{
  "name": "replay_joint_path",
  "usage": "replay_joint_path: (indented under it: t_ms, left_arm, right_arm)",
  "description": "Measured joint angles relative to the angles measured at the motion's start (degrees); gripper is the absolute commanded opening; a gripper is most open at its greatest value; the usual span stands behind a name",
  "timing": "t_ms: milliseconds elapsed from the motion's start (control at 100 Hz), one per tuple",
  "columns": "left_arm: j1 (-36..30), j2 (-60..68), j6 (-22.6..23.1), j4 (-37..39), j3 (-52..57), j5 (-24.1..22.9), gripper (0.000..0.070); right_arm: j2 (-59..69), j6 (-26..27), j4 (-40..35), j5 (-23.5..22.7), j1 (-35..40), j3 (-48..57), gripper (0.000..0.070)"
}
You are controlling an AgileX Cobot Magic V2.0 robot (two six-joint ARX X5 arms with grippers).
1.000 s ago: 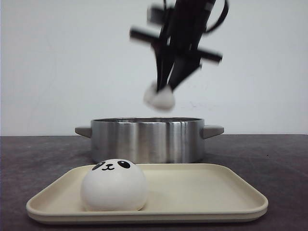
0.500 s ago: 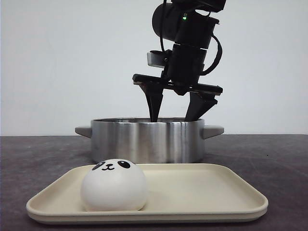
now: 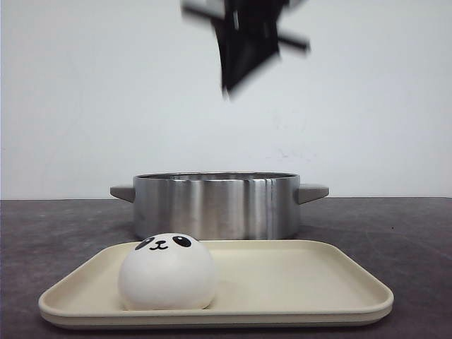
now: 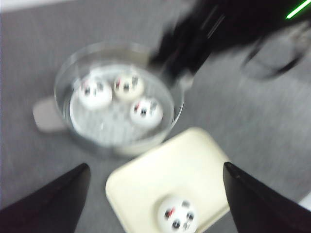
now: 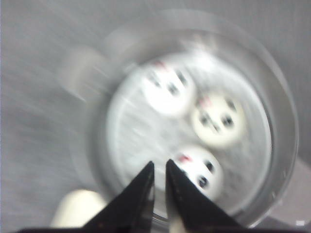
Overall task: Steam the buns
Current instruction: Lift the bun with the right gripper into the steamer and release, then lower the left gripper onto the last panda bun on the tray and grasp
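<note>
Black right arm [image 3: 244,42] high above pot [image 3: 215,205]

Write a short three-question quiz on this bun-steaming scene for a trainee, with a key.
1. How many buns sit inside the steel pot?
2. True or false: the cream tray holds two buns.
3. Which is emptier of grip: A) right gripper, fingers nearly together, nothing between; B) a gripper clamped on a bun?

Key
1. Three, as the left wrist view shows.
2. False; only one bun remains on it.
3. A; the left gripper is also wide open and empty.
</note>
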Motion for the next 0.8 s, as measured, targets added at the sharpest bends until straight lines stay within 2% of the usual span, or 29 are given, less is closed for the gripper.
replay_joint_path:
  t_ms: [200, 340, 420, 490, 640, 800]
  left_arm:
    - [0.00, 0.28, -2.49, 5.77, -13.44, 2.32, 0.0512]
    - [-0.17, 0.94, -7.28, 10.49, -23.54, 7.26, 0.0525]
    - [-1.18, 2.19, -10.51, 12.87, -27.85, 9.44, 0.0569]
    - [-2.62, 3.65, -12.44, 14.12, -29.68, 9.62, 0.0604]
    - [-5.68, 7.45, -13.88, 17.11, -29.88, 9.73, 0.0605]
    - [-8.39, 13.64, -14.45, 19.78, -29.88, 9.77, 0.0604]
  right_arm:
    - [-13.11, -1.31, -0.98, 2.47, 4.31, 2.49, 0.0018]
    - [-20.81, -1.42, -5.49, 4.39, 7.19, 2.49, 0.0017]
    - [-24.46, -1.42, -7.58, 7.23, 9.14, 2.49, 0.0018]
    - [-27.26, -1.40, -8.83, 9.94, 10.75, 2.47, 0.0018]
    - [-31.50, -1.07, -10.47, 14.64, 12.81, 2.47, 0.0017]
    - [-33.46, -0.04, -13.31, 16.63, 13.14, 2.47, 0.0017]
